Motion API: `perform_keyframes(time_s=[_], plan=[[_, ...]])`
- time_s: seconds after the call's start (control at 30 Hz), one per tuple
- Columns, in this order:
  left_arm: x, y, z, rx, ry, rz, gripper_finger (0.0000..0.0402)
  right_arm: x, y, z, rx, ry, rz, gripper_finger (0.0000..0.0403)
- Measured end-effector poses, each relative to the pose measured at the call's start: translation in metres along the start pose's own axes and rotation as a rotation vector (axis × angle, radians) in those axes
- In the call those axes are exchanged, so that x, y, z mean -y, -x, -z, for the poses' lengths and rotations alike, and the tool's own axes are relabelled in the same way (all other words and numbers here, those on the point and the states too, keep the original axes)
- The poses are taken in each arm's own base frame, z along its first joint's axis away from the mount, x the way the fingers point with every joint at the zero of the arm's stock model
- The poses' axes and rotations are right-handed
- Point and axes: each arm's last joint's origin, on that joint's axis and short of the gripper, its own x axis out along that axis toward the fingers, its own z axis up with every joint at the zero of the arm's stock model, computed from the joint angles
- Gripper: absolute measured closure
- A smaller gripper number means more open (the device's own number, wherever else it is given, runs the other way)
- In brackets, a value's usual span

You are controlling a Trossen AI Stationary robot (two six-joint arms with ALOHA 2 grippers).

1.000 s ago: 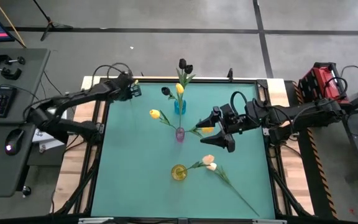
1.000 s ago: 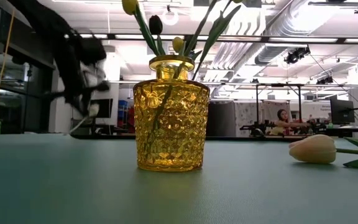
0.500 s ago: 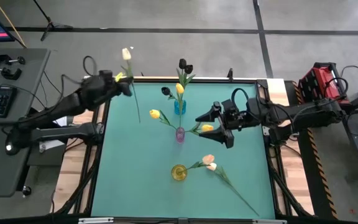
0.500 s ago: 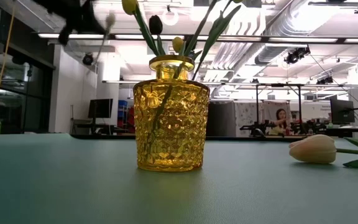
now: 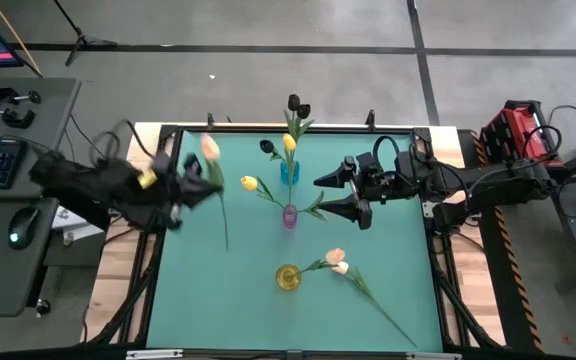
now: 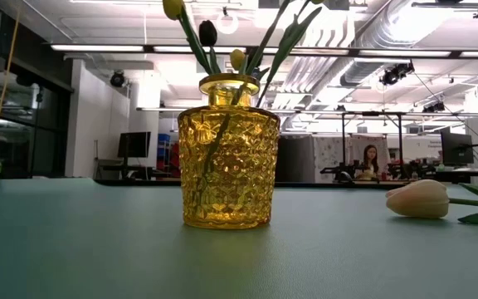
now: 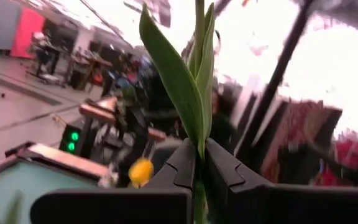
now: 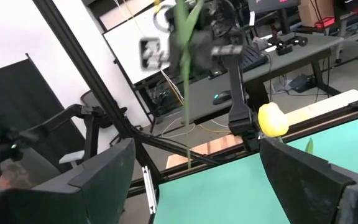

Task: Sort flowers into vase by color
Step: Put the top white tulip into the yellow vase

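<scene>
Left end effector [image 5: 190,185] clamps thin green stem of peach tulip [image 5: 210,147]. Right end effector [image 5: 340,193] spread wide over bench [image 5: 388,290]. Knobbly amber glass vase [image 6: 227,152].

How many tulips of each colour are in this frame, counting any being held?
Yellow tulips: 3
Black tulips: 3
Peach tulips: 3, one in the left gripper
Total: 9
</scene>
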Motion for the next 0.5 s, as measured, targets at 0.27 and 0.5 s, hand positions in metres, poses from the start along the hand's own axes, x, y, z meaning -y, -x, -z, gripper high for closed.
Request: perform_keyframes(time_s=[0.27,0.5], plan=[[0.03,-0.046,0.06,0.005,-0.078,0.026,0.0401,0.0,0.0,0.0,-0.001,0.0,-0.001,0.0069],[0.019,-0.076,0.104,0.078,-0.065,0.022,0.0401,0.0,0.0,0.0,-0.001,0.0,-0.001,0.0069]])
